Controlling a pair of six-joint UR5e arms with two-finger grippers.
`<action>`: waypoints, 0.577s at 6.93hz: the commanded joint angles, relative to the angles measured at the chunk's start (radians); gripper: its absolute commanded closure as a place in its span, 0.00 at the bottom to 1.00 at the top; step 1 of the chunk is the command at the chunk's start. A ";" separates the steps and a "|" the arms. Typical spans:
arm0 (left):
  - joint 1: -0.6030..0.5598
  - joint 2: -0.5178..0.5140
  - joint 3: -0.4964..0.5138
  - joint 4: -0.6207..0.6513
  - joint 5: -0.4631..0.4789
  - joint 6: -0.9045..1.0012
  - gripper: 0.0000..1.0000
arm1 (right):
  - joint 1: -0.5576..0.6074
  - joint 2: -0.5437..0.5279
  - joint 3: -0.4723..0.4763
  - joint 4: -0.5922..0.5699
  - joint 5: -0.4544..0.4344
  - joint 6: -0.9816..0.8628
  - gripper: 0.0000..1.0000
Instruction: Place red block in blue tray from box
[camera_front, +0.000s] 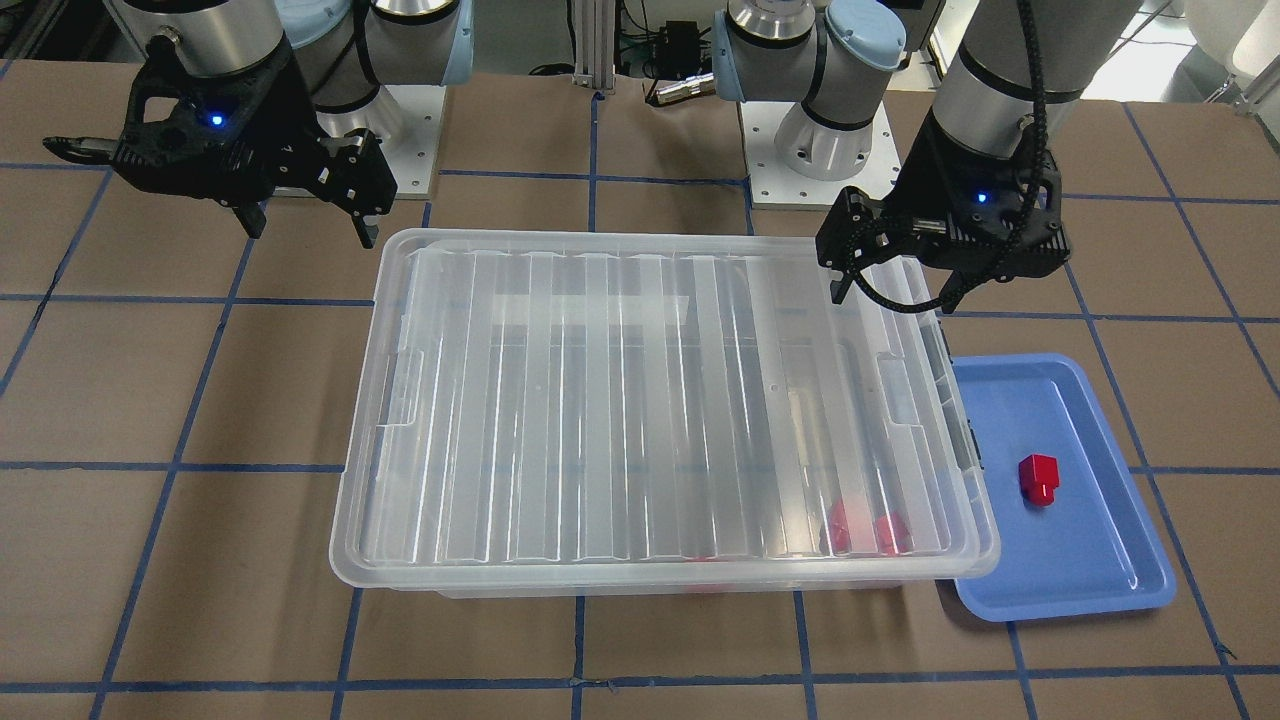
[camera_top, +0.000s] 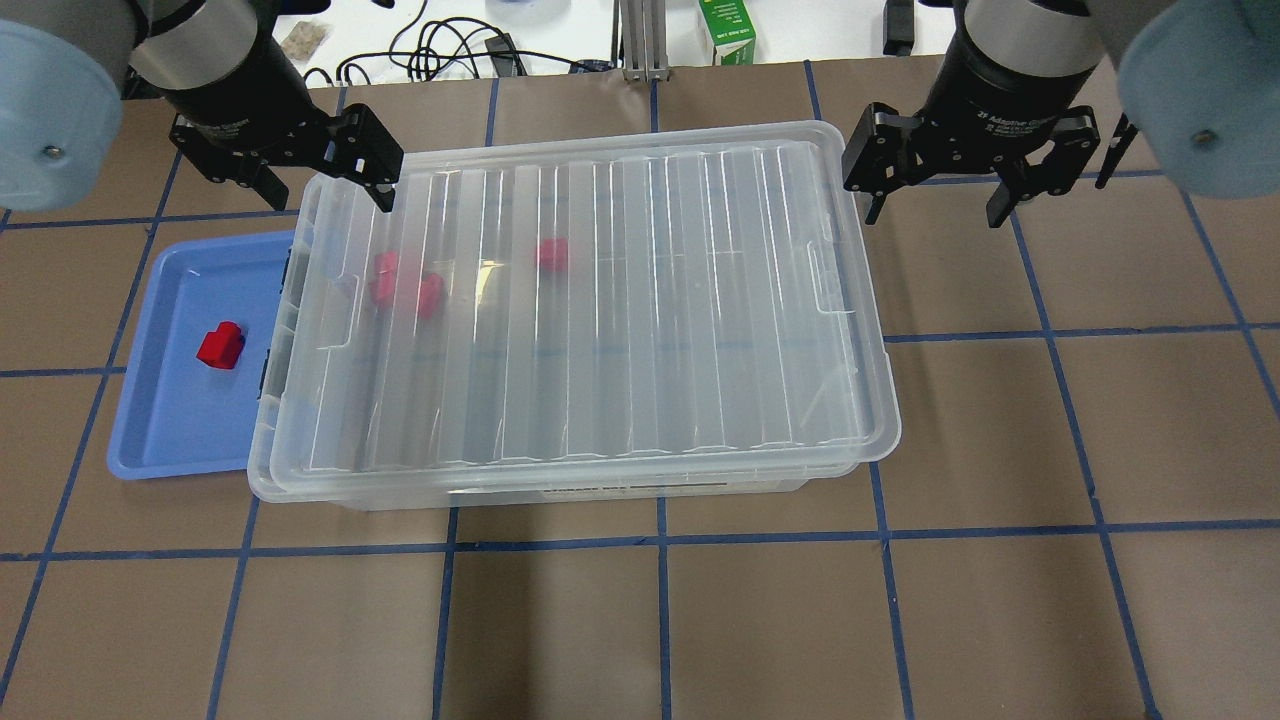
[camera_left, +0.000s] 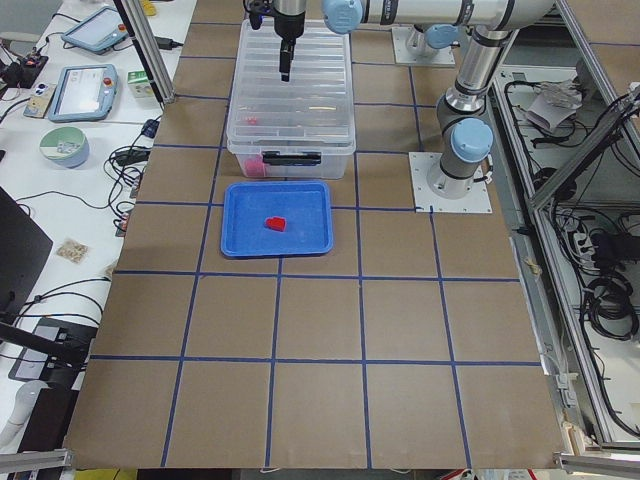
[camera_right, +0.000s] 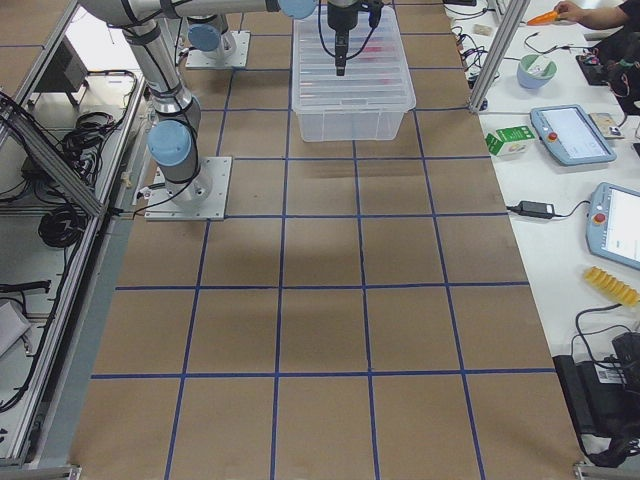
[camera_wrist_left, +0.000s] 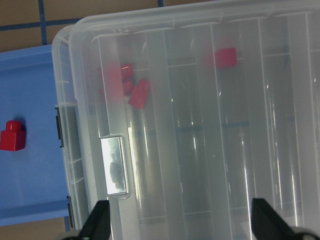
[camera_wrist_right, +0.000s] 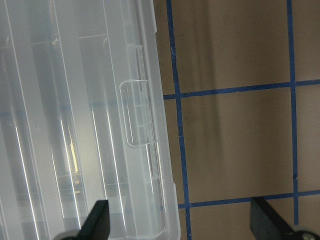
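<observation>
A brown worktop (camera_top: 700, 620) marked into squares by blue tape carries everything here, with a cluttered white bench (camera_top: 560, 30) along its far side.

The left end effector (camera_top: 330, 200) hangs high over the box (camera_top: 600, 300), above the short end that lies next to the blue tray (camera_top: 160, 420). Its two fingers are spread wide and nothing is between them. In its wrist view the lid's latch tab at that end shows just above the left fingertip. The right end effector (camera_top: 933, 215) hangs at a similar height over the box's opposite short end, also spread wide and holding nothing. Its wrist view looks down on the lid's edge and the bare worktop just beyond the box.

The ribbed, translucent lid lies on the box. Through it other red blocks (camera_top: 405, 290) show as blurred shapes: a cluster inside the box near the tray end, and a single one further toward the box's middle.

The blue tray sits on the worktop just beside the box, on the robot's left. In the overhead view the box's rim overlaps the tray's near edge. One red block (camera_top: 220, 346) lies on the tray floor, outside the box and apart from its wall, touching neither end effector.
</observation>
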 joint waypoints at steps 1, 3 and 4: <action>0.000 0.000 0.000 -0.001 0.000 0.000 0.00 | 0.000 -0.001 0.002 0.000 -0.001 -0.006 0.00; 0.000 -0.003 -0.002 0.000 -0.003 -0.002 0.00 | 0.000 -0.002 0.002 0.002 0.002 -0.003 0.00; 0.000 -0.002 -0.005 0.000 0.007 -0.002 0.00 | 0.003 -0.002 0.002 0.002 0.006 -0.001 0.00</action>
